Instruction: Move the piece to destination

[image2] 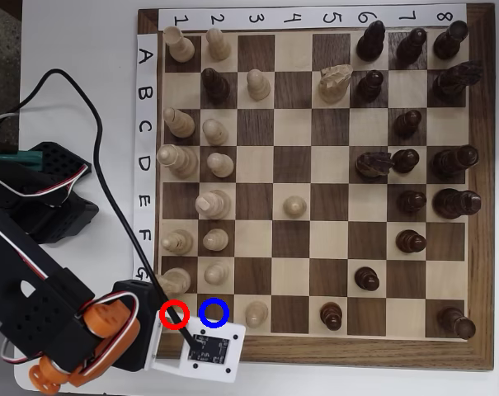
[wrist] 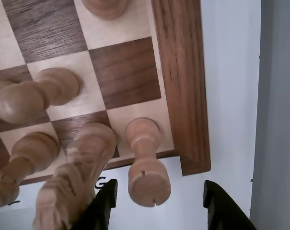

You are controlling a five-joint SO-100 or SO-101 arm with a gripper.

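The gripper (wrist: 160, 186) is released, jaws spread either side of the piece's head. The piece (wrist: 144, 153) stands on the light square at the board corner (wrist: 195, 165). The destination (wrist: 125, 72), one square from that corner, is empty.

Risk: a neighbour (wrist: 85, 163) stands close by the left finger in the wrist view; closing or lifting may topple it.

The piece is upright, long axis vertical, slotted head up.
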